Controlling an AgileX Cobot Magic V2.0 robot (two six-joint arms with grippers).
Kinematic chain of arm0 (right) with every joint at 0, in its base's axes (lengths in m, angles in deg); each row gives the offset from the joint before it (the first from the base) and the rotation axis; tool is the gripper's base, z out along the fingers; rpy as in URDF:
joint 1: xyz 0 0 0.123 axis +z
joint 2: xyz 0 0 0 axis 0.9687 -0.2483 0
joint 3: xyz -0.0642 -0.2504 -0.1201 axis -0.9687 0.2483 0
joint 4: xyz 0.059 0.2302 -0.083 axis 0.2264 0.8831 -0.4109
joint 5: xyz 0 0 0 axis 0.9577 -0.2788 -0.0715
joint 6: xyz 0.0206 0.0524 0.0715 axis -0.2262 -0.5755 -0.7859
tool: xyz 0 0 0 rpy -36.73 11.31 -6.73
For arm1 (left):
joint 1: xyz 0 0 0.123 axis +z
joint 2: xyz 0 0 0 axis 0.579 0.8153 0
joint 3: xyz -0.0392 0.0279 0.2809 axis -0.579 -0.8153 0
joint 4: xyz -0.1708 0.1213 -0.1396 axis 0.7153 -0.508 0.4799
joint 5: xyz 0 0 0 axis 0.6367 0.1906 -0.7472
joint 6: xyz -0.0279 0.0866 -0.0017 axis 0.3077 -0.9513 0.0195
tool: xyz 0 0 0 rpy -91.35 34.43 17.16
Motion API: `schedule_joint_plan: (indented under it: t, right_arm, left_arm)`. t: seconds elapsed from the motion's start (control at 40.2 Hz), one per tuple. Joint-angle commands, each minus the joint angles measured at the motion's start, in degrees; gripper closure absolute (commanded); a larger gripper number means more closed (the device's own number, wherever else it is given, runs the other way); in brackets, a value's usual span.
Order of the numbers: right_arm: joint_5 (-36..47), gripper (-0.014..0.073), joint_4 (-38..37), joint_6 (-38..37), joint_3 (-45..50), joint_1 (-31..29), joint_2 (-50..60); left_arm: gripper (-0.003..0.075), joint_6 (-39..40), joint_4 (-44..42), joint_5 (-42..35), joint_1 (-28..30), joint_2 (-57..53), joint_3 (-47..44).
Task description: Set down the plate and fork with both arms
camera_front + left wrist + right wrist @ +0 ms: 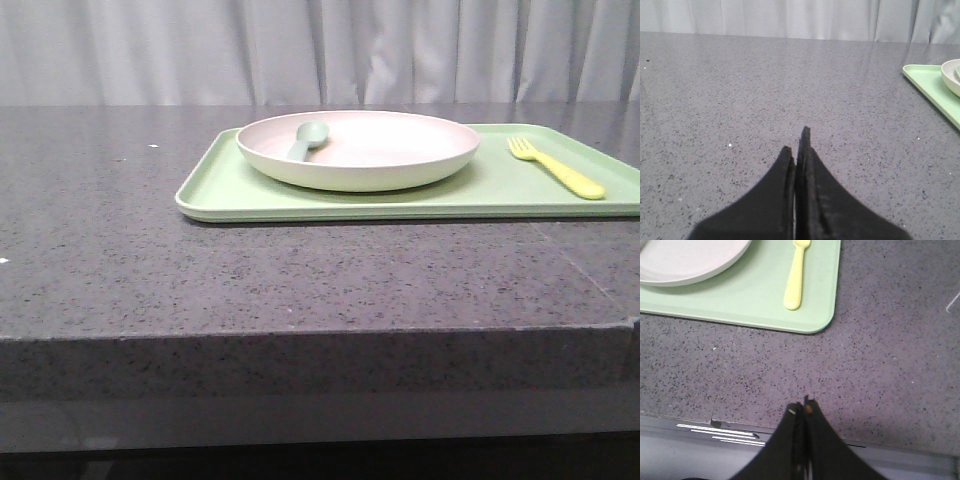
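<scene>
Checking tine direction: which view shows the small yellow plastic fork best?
Front view: the whole small yellow plastic fork shows, tines included. The right wrist view cuts off the tines; the left wrist view misses it.

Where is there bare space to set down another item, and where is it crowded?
Bare: the grey table left of the green tray, and the strip between tray and table's front edge. Crowded: the tray, with the plate holding a spoon, and the fork beside it.
</scene>
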Motion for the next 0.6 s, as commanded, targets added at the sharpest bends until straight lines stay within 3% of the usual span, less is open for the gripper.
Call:
schedule_joint_plan:
  t: [0.0,0.124,0.224,0.573]
  right_arm:
    - [3.4,0.0661,0.1,0.4,-1.3,-0.3,-0.1]
    - [3.4,0.0661,0.1,0.4,-1.3,-0.3,-0.1]
    - [3.4,0.0661,0.1,0.4,-1.3,-0.3,-0.1]
    - [3.2,0.0661,0.1,0.4,-1.3,-0.3,-0.1]
  left_arm:
    - [0.0738,3.8,-3.7,-6.1,0.1,-1.1,-0.1]
    - [0.0738,13.7,-12.6,-8.7,0.1,-3.6,-3.5]
    - [0.0738,14.0,-12.7,-12.8,0.1,-5.3,-5.9]
    - [0.0738,14.0,-14.8,-14.2,-2.9,-5.3,-5.8]
